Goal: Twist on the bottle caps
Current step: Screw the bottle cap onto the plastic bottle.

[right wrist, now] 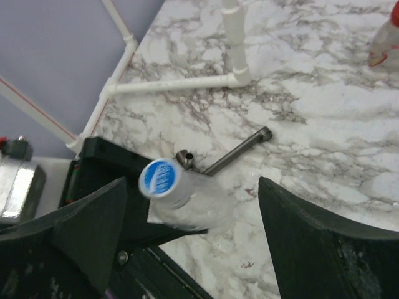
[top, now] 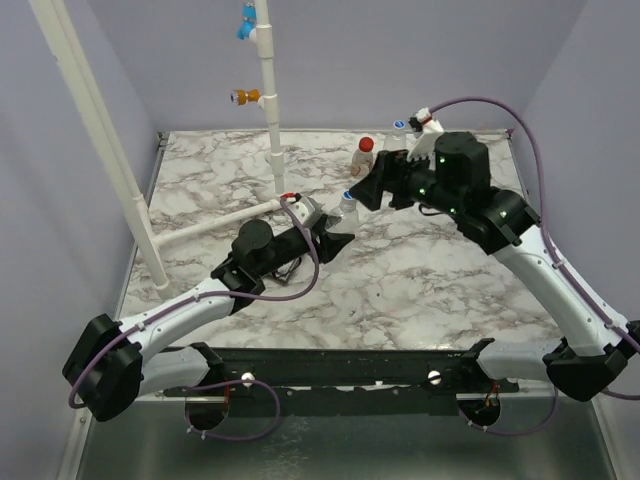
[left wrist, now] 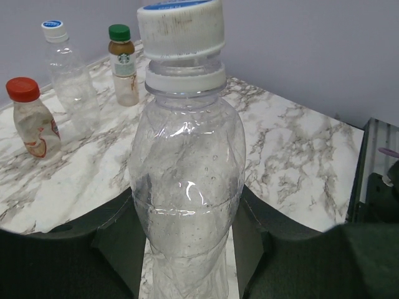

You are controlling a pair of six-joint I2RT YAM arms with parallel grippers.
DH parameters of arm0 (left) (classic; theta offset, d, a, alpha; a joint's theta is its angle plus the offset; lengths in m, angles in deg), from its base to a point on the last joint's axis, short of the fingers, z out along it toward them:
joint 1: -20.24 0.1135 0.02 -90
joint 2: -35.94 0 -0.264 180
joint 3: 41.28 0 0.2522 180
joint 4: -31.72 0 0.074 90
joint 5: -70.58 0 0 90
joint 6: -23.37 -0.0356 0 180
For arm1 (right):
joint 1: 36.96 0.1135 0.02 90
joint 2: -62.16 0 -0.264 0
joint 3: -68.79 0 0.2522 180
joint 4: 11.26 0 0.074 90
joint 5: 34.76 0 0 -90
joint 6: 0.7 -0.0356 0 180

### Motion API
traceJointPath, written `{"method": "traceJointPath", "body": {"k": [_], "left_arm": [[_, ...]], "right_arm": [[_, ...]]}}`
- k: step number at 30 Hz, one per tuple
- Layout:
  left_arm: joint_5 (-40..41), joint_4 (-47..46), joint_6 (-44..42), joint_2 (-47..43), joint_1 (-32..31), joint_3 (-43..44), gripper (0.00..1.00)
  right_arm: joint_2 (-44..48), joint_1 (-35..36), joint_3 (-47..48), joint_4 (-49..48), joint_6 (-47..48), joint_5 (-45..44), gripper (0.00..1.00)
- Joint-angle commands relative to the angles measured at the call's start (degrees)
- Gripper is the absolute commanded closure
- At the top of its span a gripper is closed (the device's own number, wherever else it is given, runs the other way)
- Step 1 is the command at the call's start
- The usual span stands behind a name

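Left gripper [left wrist: 187, 246]: clamped on the lower body of a clear bottle [left wrist: 187, 162], one finger on each side and touching it; the bottle is held upright near the middle of the marble table [left wrist: 299, 156]. A white-and-blue cap [left wrist: 181, 28] is seated on the neck of this bottle, just above the neck ring; it appears slightly canted, and how tightly it is threaded cannot be told. Right gripper [right wrist: 192, 190]: hung over the same cap with the jaws spread wide, one on each side and well apart from it; nothing is grasped. Farther out, toward the far edge of the table, three more bottles are seen standing upright: a reddish-label bottle [left wrist: 36, 128] under a red cap [left wrist: 22, 88], a small brown-label bottle [left wrist: 124, 78] under a green cap [left wrist: 119, 32], and a second clear bottle [left wrist: 72, 81] under a blue-topped white cap [left wrist: 53, 28]. No loose cap is seen on the table. Judged status: all four caps are on, so the task is taken as nearly complete. Judged as left: a check or final tightening of the held cap, then the bottle to be set down and let go.
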Motion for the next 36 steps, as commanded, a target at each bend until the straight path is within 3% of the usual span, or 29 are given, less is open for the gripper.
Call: {"method": "traceJointPath", "body": {"k": [1, 7, 11, 18, 21, 30, 36], "left_arm": [[-6.4, -1.2, 1.8, -2.9, 0.6, -1.9, 1.00], [-7.3, -0.3, 2.5, -4.3, 0.6, -2.3, 1.00], [-9.0, -0.2, 3.3, -4.8, 0.7, -2.1, 1.00], [-11.6, -0.2, 5.1, -4.7, 0.8, -1.6, 1.00], [-12.3, -0.3, 5.6, -4.4, 0.9, -1.4, 1.00], [-13.1, -1.2, 6.4, -3.3, 0.9, -1.1, 1.00], [-13.4, -1.5, 6.7, -3.5, 1.1, -1.2, 1.00]], "right_arm": [[3.3, -13.1, -5.4, -10.4, 3.6, 26.8, 0.11], [3.1, -18.7, -8.8, -20.2, 3.4, 48.0, 0.07], [2.4, -19.1, -12.3, -27.4, 1.2, 56.0, 0.07], [0.8, -19.0, -16.5, -35.8, -2.4, 59.3, 0.21], [0.3, -18.6, -17.7, -38.4, -3.6, 59.5, 0.22], [-0.5, -16.1, -18.1, -37.6, -2.5, 56.5, 0.31], [-1.4, -14.2, -17.1, -34.4, -0.3, 54.1, 0.32]]}}
